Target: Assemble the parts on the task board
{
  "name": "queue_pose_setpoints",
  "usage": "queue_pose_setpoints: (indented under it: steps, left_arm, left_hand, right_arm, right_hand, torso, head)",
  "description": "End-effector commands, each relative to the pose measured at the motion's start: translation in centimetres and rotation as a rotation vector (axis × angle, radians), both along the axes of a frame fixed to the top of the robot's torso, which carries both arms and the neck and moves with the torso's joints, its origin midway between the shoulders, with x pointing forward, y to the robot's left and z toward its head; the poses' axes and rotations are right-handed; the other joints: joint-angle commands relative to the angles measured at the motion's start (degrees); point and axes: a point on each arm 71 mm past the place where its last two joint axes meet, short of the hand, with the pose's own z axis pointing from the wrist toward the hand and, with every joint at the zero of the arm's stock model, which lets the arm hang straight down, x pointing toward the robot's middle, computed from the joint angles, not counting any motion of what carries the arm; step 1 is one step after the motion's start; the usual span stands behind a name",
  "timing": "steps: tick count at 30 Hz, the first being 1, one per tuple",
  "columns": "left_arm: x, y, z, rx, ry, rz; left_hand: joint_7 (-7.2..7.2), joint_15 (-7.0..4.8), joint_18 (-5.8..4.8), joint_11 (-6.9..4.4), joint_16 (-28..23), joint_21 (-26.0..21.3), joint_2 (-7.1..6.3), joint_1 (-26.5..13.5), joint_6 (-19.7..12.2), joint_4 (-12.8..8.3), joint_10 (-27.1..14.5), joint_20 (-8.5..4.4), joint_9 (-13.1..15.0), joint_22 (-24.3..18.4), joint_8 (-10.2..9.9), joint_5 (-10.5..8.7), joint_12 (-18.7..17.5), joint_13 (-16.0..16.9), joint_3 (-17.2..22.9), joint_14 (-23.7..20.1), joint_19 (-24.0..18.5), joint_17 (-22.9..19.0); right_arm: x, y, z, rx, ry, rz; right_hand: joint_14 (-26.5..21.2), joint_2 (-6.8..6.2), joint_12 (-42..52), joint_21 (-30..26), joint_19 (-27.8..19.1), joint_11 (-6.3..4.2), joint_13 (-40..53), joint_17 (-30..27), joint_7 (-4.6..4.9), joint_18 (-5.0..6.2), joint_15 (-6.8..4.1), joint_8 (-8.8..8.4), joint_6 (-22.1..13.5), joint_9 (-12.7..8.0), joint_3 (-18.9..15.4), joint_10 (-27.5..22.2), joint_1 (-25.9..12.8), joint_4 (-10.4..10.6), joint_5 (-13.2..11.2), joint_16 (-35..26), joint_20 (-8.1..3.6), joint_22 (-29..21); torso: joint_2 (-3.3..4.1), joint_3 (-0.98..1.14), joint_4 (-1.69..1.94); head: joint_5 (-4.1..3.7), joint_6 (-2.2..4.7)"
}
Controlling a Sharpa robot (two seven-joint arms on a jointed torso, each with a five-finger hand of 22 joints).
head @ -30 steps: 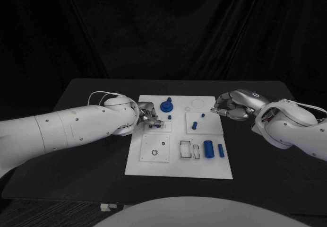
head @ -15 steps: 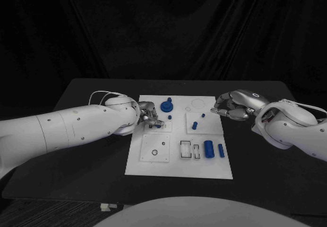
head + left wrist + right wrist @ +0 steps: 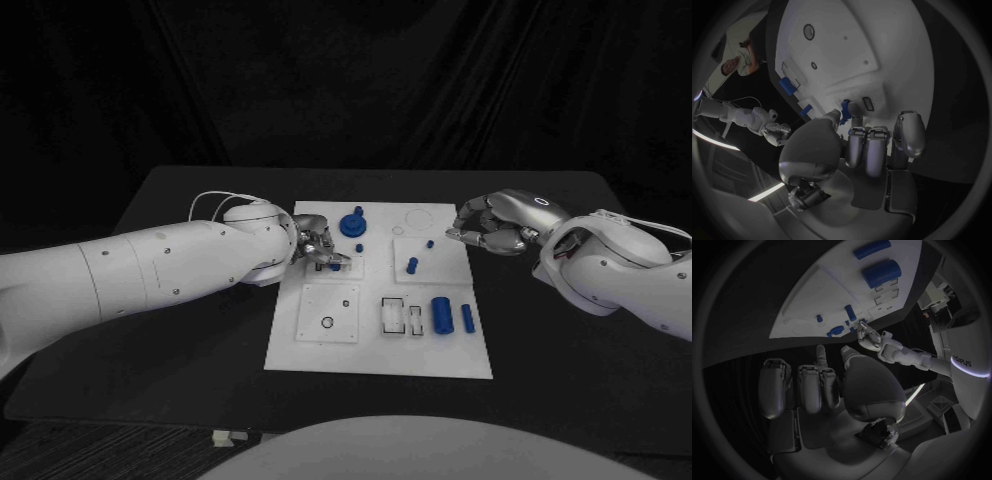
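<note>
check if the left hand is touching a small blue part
Touching. Left wrist view: the left hand pinches the small blue part between its fingers.

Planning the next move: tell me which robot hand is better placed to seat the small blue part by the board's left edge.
Left. The left robot hand already pinches the small blue part over the task board. The right robot hand hangs off the board's right edge, apparently holding nothing.

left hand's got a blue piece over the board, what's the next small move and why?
Probably lower the left hand straight down to seat the small blue part it pinches into the task board. The part sits at the fingertips just above the board's left-middle square, and the right hand hovers off the board's edge.
</note>
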Motion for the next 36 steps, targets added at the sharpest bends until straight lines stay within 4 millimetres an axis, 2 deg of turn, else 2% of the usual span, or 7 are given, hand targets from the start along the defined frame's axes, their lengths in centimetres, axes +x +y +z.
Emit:
queue_pose_setpoints:
  steps: [1, 4, 16, 20, 25, 32, 36]
  left_arm:
    - [-0.31, -0.14, -0.48, 0.014, 0.031, -0.016]
    - [-0.3, -0.18, -0.5, 0.015, 0.031, -0.016]
    - [-0.21, -0.21, -0.47, 0.006, 0.022, -0.016]
    - [-0.18, -0.22, -0.43, 0.0, 0.018, -0.017]
    - [-0.16, -0.21, -0.39, -0.007, 0.011, -0.016]
    - [-0.07, -0.34, -0.14, -0.039, -0.02, -0.018]
    - [-0.05, -0.49, -0.06, -0.049, -0.029, -0.021]
  left_hand:
    - [0.08, 0.37, 0.99, 0.32, 0.15, -0.29, 0.09, -0.89, 0.32, 0.03, 0.89, 0.2, -0.19, 9.05, -0.27, -0.85, -0.22, 10.89, -0.67, 6.17, -0.18, 15.06]
    - [0.22, 0.45, 1.01, 0.45, 0.15, -0.51, 0.29, -2.95, 0.35, 0.08, 0.79, 0.3, -0.44, 9.02, -0.59, -2.35, -0.28, 10.82, -2.12, 6.17, -0.22, 15.06]
    - [0.54, 0.65, 1.05, 0.7, 0.15, -0.87, 1.07, -10.07, 0.39, 0.23, 0.7, 0.46, -0.59, 9.0, -1.15, -2.8, -0.32, 10.76, -7.93, 6.17, -0.26, 15.06]
    - [0.53, 0.65, 1.04, 0.7, 0.15, -0.83, 1.24, -10.18, 0.41, 0.22, 0.69, 0.46, -0.54, 9.01, -1.1, -2.78, -0.33, 10.75, -8.06, 6.17, -0.23, 15.06]
    - [0.5, 0.69, 1.04, 0.71, 0.15, -0.83, 2.07, -8.85, 0.4, -0.14, 0.83, 0.51, -0.27, 9.03, -0.89, -2.48, -0.22, 10.86, -7.98, 6.17, -0.17, 15.06]
    - [0.15, 0.53, 0.88, 0.46, 0.15, -0.04, 2.44, -7.87, 1.39, -0.03, 1.54, 0.43, 1.17, 9.29, 0.79, -2.48, 0.3, 11.4, -8.79, 6.17, 0.48, 15.06]
    - [0.04, 0.45, 0.85, 0.36, 0.15, 0.15, 2.62, -7.52, 1.6, -0.04, 1.72, 0.38, 1.44, 9.34, 1.12, -2.41, 0.43, 11.53, -8.89, 6.17, 0.65, 15.06]
  right_arm:
    - [-0.01, -0.13, -0.1, -0.003, 0.002, -0.017]
    - [-0.01, -0.14, -0.1, -0.003, 0.002, -0.018]
    - [-0.02, -0.19, -0.14, -0.003, 0.002, -0.02]
    - [-0.04, -0.2, -0.19, -0.003, 0.003, -0.02]
    - [-0.08, -0.25, -0.24, -0.002, 0.003, -0.021]
    - [-0.11, -0.29, -0.26, -0.002, 0.002, -0.022]
    - [-0.11, -0.29, -0.26, -0.001, 0.002, -0.022]
  right_hand:
    - [4.61, 0.17, 0.15, -0.18, 1.53, 0.48, 15.09, 8.58, -0.15, 0.59, 0.38, -0.17, 0.36, -0.05, 0.25, 5.89, 0.56, -0.05, 0.27, -0.3, 0.52, 11.75]
    - [4.61, 0.17, 0.15, -0.18, 1.53, 0.48, 15.09, 8.58, -0.15, 0.59, 0.38, -0.17, 0.36, -0.05, 0.25, 5.89, 0.56, -0.05, 0.27, -0.3, 0.52, 11.75]
    - [4.6, 0.13, 0.15, -0.21, 1.52, 0.49, 15.09, 8.55, -0.14, 0.59, 0.39, -0.22, 0.38, -0.08, 0.25, 5.89, 0.62, -0.07, 0.3, -0.31, 0.53, 11.74]
    - [4.6, 0.13, 0.15, -0.21, 1.52, 0.49, 15.09, 8.55, -0.14, 0.59, 0.39, -0.22, 0.38, -0.08, 0.25, 5.89, 0.62, -0.07, 0.3, -0.31, 0.53, 11.74]
    - [4.6, 0.13, 0.15, -0.21, 1.52, 0.49, 15.09, 8.55, -0.14, 0.59, 0.39, -0.22, 0.38, -0.08, 0.25, 5.89, 0.62, -0.07, 0.3, -0.31, 0.53, 11.74]
    - [4.58, 0.1, 0.15, -0.29, 1.49, 0.49, 15.09, 8.46, -0.13, 0.61, 0.39, -0.26, 0.4, -0.12, 0.24, 5.89, 0.67, -0.08, 0.33, -0.37, 0.53, 11.71]
    - [4.58, 0.1, 0.15, -0.29, 1.49, 0.49, 15.09, 8.46, -0.13, 0.61, 0.39, -0.26, 0.4, -0.12, 0.24, 5.89, 0.67, -0.08, 0.33, -0.37, 0.53, 11.71]
  torso:
    - [-0.01, -0.01, 0.0]
    - [-0.02, 0.01, 0.01]
    - [0.02, 0.0, 0.01]
    - [0.03, 0.0, 0.01]
    - [0.02, 0.0, 0.0]
    - [0.03, -0.01, 0.02]
    - [0.05, -0.01, 0.03]
  head:
    - [-0.04, -0.01]
    - [-0.01, -0.01]
    - [-0.04, -0.01]
    - [0.0, -0.01]
    - [0.09, -0.01]
    - [0.0, -0.01]
    - [0.11, -0.01]
